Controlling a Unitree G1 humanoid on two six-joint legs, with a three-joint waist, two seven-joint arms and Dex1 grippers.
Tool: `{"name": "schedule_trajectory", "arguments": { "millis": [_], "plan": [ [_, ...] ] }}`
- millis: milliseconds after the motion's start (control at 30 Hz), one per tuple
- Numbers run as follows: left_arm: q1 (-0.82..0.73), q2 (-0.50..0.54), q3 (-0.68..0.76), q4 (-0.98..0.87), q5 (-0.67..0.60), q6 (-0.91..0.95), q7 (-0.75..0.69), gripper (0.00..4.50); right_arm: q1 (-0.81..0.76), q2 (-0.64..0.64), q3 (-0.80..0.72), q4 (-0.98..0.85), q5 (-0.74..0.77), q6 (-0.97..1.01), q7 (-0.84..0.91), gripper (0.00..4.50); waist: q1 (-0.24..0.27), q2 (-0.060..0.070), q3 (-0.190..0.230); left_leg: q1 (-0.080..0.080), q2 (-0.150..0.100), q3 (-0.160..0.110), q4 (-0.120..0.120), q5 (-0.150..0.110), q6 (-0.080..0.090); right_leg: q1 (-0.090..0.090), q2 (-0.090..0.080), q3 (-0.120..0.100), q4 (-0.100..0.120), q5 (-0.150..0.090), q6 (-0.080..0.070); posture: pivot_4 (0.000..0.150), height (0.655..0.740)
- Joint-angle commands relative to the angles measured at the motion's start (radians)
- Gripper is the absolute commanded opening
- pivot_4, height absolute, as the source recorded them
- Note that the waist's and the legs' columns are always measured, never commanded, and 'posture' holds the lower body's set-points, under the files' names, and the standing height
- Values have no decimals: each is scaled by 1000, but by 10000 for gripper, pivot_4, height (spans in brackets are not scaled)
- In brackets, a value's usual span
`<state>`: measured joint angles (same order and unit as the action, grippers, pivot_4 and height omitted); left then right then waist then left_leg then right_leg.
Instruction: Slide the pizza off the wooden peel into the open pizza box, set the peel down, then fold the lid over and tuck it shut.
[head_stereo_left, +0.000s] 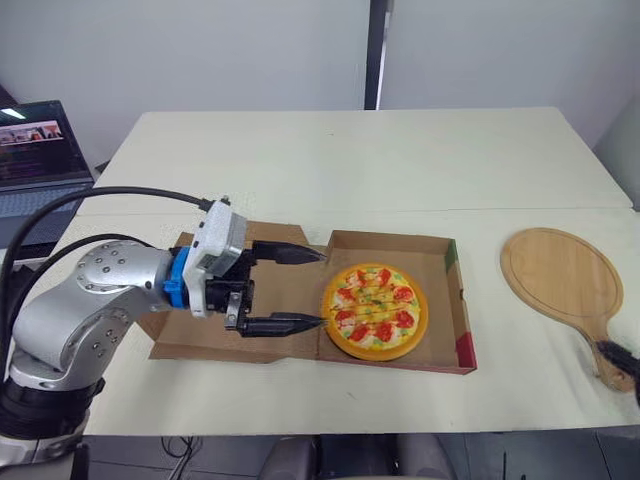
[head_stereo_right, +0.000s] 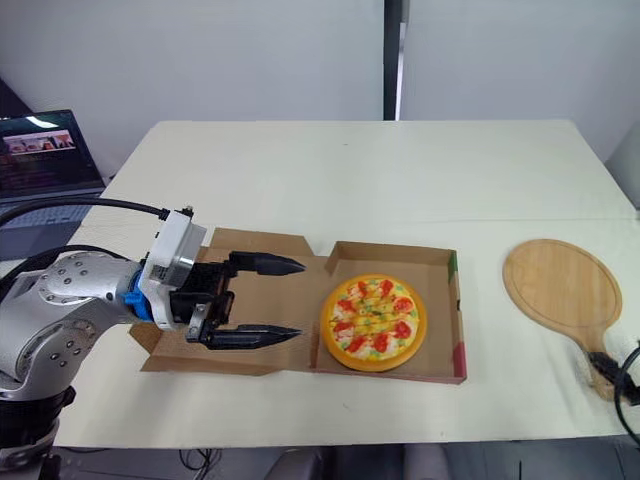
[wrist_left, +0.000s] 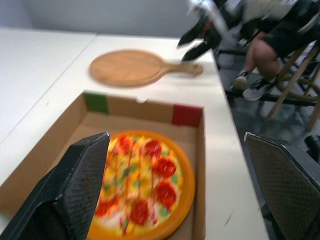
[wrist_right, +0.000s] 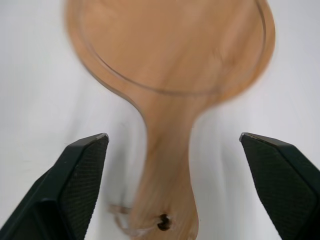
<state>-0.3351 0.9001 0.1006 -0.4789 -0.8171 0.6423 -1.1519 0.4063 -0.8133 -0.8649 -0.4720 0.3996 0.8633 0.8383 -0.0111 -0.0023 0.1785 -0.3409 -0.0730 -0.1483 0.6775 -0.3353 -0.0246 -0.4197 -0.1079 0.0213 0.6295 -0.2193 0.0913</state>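
Just ahead of the spread left pincer (head_stereo_left: 322, 288) in the left eye view, round glossy pizza (head_stereo_left: 375, 311) lay in the brown cardboard box (head_stereo_left: 400, 241), in the left wrist view, cross-hatched pads (wrist_left: 90, 175) flanked it, in the right wrist view, right pincer (wrist_right: 172, 135) gaped over the handle of the smooth wooden peel (wrist_right: 170, 50).

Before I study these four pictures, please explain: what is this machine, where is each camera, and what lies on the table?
It is a humanoid robot with two arms, each ending in two black fingers. Two pictures come from its head, looking down; the other two from a camera on each wrist. On the white table stands an open pizza box with the pizza inside, its lid lying flat. The left gripper is open over that lid. The wooden peel lies on the robot's right, bare; the right gripper is open at its handle. Nothing is held.
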Motion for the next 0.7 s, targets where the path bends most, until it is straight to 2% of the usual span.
{"name": "schedule_trajectory", "arguments": {
  "millis": [33,67,167,333,467,500,700],
  "plan": [
    [54,59,49,-2,33,-42,-62,45000,-92,-91,11,-126,99,14,40,44588,-9,0,0,1,1,1,0,0,0,0,0,0,0,0,0,1500,7400],
    [76,76,47,2,62,-70,-84,45000,-154,-119,56,-139,111,10,20,44588,-14,-1,0,1,1,1,0,0,0,0,1,0,0,0,0,1500,7400],
    [116,105,40,19,127,-137,-123,45000,-344,-186,223,-176,155,13,-12,35667,-18,-1,0,1,2,2,0,0,0,1,1,0,0,1,-1,1500,7400],
    [153,105,61,15,140,-155,-126,45000,-618,-244,546,-197,165,3,-13,17101,-10,-2,1,-3,1,-3,0,0,0,-1,1,-4,-2,1,-1,1500,7400],
    [160,103,68,12,138,-153,-119,45000,-789,-186,768,-179,137,4,-34,2366,-5,-4,2,-6,0,-6,0,2,-4,-3,0,-5,-2,1,-1,1500,7400],
    [162,102,69,10,138,-153,-116,45000,-817,-168,821,-176,123,-2,-37,147,-6,-4,2,-6,0,-6,0,2,-5,-3,0,-5,-2,1,-1,1500,7400],
    [175,94,70,-14,125,-143,-97,45000,-845,-135,967,-158,49,-51,-26,147,3,-4,2,-6,-1,-8,0,1,-5,-4,-1,-6,-2,1,-1,1500,7400]
  ]
}}
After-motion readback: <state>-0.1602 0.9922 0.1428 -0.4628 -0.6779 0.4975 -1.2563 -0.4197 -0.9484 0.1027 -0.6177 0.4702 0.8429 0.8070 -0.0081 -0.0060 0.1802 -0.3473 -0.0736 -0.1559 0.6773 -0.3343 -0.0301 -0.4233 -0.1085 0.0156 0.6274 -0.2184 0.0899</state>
